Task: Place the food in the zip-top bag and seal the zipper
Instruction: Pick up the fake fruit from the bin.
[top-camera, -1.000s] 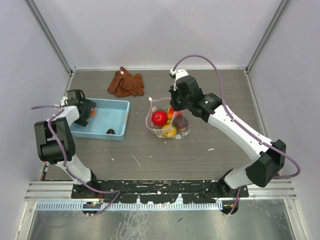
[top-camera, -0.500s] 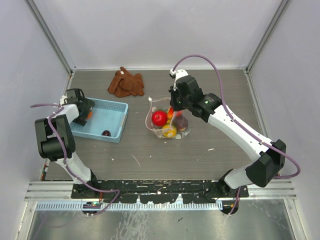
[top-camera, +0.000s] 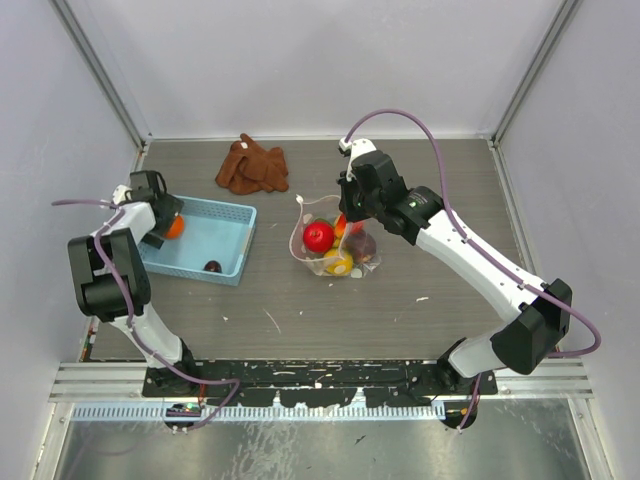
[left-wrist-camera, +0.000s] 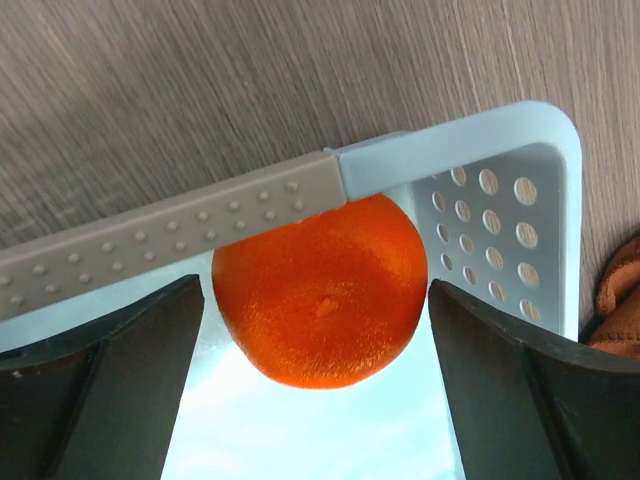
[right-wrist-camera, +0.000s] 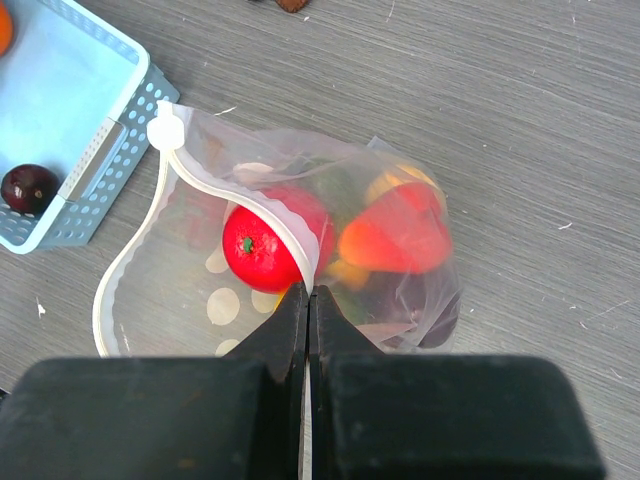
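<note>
The clear zip-top bag (top-camera: 312, 262) lies at mid-table, mouth open to the left, holding a red fruit (top-camera: 319, 236), a yellow one (top-camera: 338, 263), an orange-red one (right-wrist-camera: 395, 235) and a dark one (top-camera: 365, 245). My right gripper (top-camera: 345, 226) is shut on the white zipper strip (right-wrist-camera: 250, 205) at the bag's mouth (right-wrist-camera: 308, 290). My left gripper (top-camera: 162, 224) is at the left corner of the blue basket, its fingers (left-wrist-camera: 110, 350) open on either side of an orange (left-wrist-camera: 320, 290), with small gaps showing. A dark purple fruit (top-camera: 212, 266) lies in the basket.
The light-blue basket (top-camera: 215, 225) sits at the left, its rim (left-wrist-camera: 470, 140) under the left gripper; it also shows in the right wrist view (right-wrist-camera: 60, 90). A brown cloth (top-camera: 253, 166) lies at the back. Grey walls enclose the table.
The left gripper moved left and back toward the basket's corner. The basket shifted left and the orange and purple fruit rolled with it. The right arm and bag have not moved.
</note>
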